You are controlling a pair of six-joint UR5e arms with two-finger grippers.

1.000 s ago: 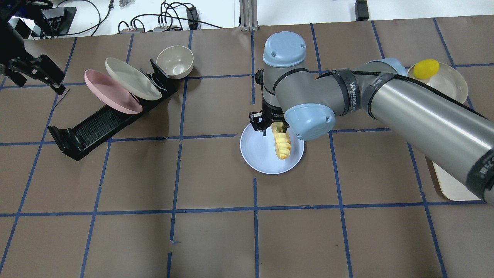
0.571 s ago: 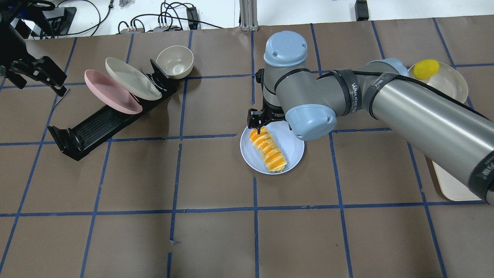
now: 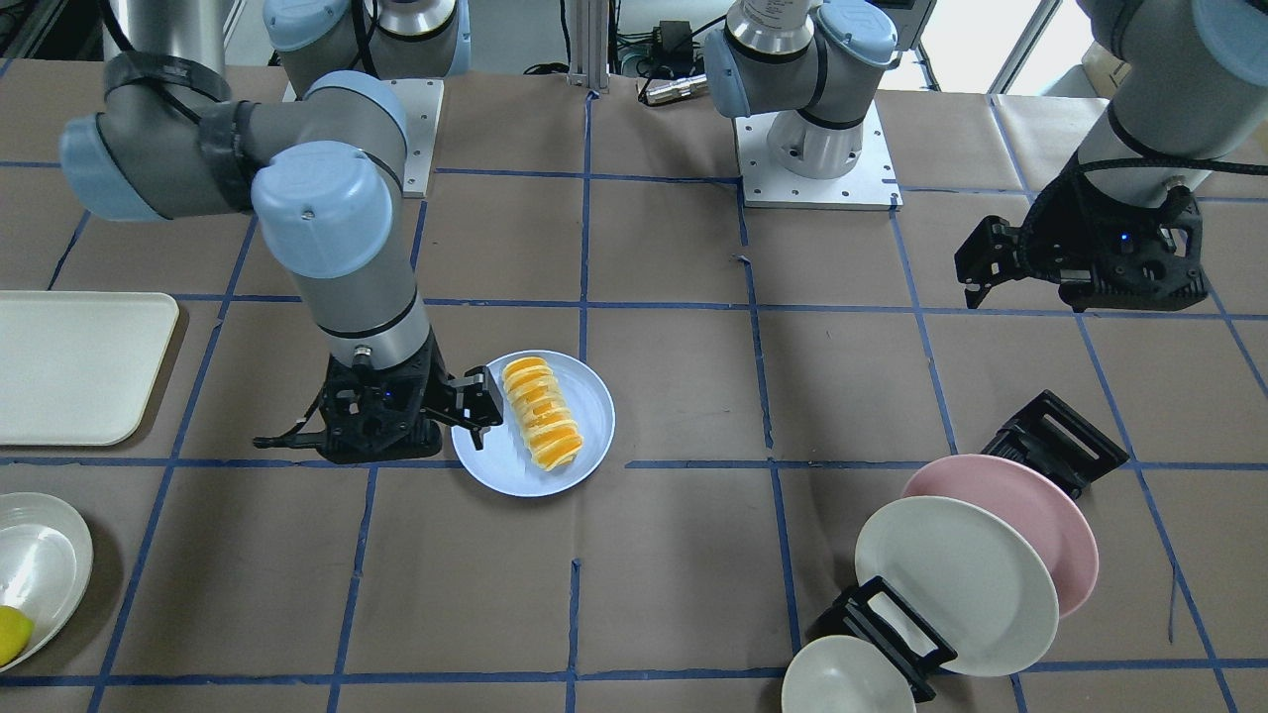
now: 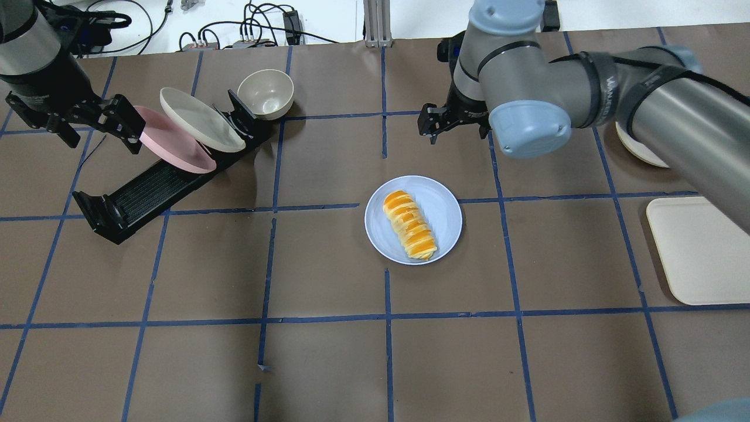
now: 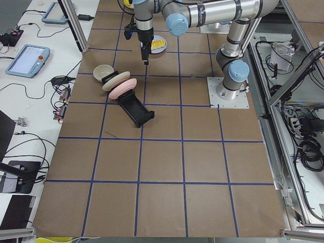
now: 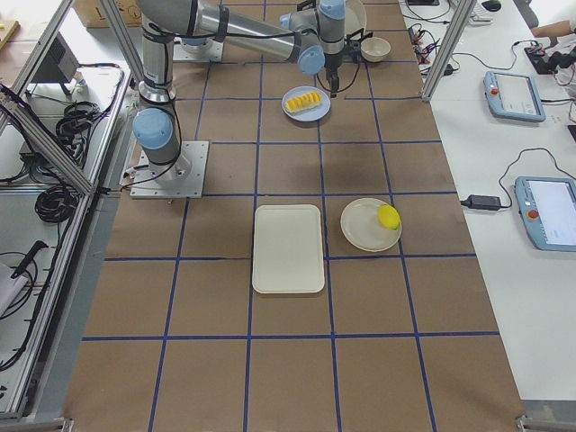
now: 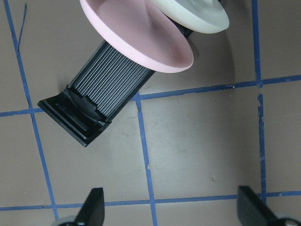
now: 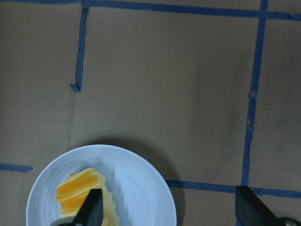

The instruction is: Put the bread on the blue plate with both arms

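Note:
The bread (image 4: 410, 225) lies flat, stripes up, on the blue plate (image 4: 446, 215) near the table's middle. It is free of both grippers. My right gripper (image 4: 436, 126) is open and empty. In the overhead view it is beyond the plate's far side. In the front view my right gripper (image 3: 482, 404) stands by the plate's rim (image 3: 597, 411), beside the bread (image 3: 542, 413). The right wrist view shows the bread (image 8: 80, 188) and plate (image 8: 138, 186) below the spread fingers. My left gripper (image 4: 98, 138) is open and empty, next to the pink plate (image 4: 170, 146).
A black dish rack (image 4: 146, 187) at the left holds the pink plate and a cream plate (image 4: 199, 120). A cream bowl (image 4: 265, 94) stands behind it. A cream tray (image 4: 700, 252) lies at the right. Another cream plate (image 3: 45, 564) holds a yellow lemon-like thing (image 3: 10, 634).
The right gripper has let go of the bread and drawn back beyond the plate. The bread has rolled stripes up onto the plate. The left gripper has moved right, up to the pink plate.

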